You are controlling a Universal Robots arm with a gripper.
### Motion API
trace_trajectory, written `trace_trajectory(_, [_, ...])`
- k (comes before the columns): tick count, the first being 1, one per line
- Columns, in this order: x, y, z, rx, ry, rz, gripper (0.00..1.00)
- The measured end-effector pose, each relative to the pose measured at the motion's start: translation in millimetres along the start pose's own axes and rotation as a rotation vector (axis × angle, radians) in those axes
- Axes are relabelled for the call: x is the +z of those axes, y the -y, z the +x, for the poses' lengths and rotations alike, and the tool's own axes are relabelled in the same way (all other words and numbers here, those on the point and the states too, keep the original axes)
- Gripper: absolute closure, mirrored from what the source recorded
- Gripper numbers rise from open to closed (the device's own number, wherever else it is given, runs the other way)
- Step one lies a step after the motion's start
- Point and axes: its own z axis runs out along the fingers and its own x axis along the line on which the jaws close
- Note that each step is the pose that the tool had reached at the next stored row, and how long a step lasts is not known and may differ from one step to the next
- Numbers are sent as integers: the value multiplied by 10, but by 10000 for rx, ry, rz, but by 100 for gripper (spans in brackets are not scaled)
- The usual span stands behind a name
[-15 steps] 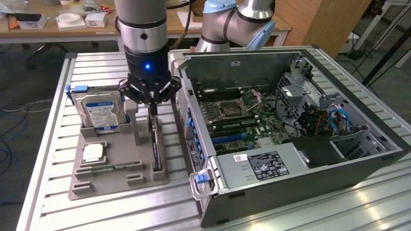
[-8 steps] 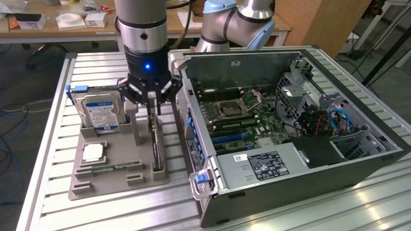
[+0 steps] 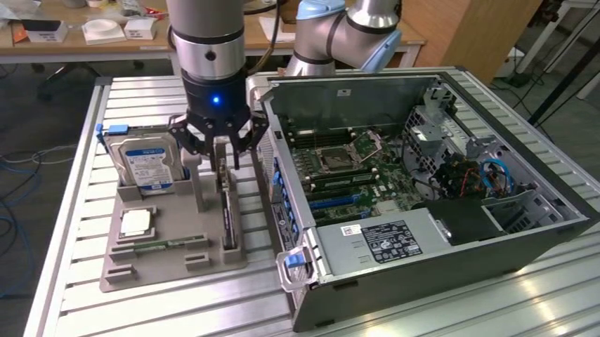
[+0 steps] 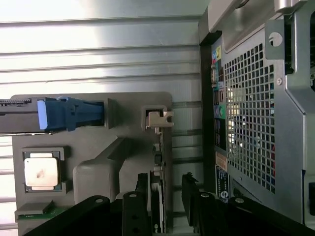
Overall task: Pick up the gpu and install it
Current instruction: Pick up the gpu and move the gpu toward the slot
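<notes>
Apparently untouched, gpu [image 3: 227, 210] edge-on between spread fingers [image 3: 247, 137], fan hidden

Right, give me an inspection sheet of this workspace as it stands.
Surface: slatted metal table carrying a grey holder tray.
Job's things: gpu stands on edge in the tray's slot; computer case lies open beside it.
Clutter: hard drive, processor and memory stick in the tray.
Pincer: open, straddling the gpu's upper edge.
Cables: blue cables inside the case; loose cables on the floor.
Surroundings: wooden desk with boxes behind.
</notes>
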Motion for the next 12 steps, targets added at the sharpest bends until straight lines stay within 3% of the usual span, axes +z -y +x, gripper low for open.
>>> trace_trajectory(7, [-2, 177, -14, -2, 5, 61, 59])
trace_trajectory(12, [10, 284, -22, -2, 6, 72, 59])
